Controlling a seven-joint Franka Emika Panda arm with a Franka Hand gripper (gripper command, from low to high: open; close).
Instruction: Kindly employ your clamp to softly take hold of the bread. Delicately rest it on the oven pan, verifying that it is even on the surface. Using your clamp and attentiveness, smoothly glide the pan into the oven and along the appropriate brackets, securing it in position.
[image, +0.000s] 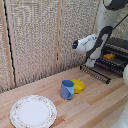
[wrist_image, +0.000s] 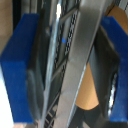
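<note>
Woven reed screens (image: 35, 35) back a pale wooden surface (image: 95, 107). At the exterior view's right edge, the bread (image: 109, 56) lies on the oven pan (image: 114, 61), which sits inside the oven (image: 119, 50), its front open. A long thin barred flap (image: 95, 73) hangs down from the oven's front, just above the wood. The white arm (image: 92, 45) reaches toward the oven's front; the exterior view shows its tip there. In the wrist view the blue-tipped jaws (wrist_image: 67, 65) stand on either side of a grey metal bar of the pan (wrist_image: 82, 55), closed on it. Nearer the middle of the surface a blue mug (image: 67, 89) touches a yellow bowl (image: 78, 86), and a floral-rimmed plate (image: 33, 111) lies well apart from them, toward the exterior view's left.
</note>
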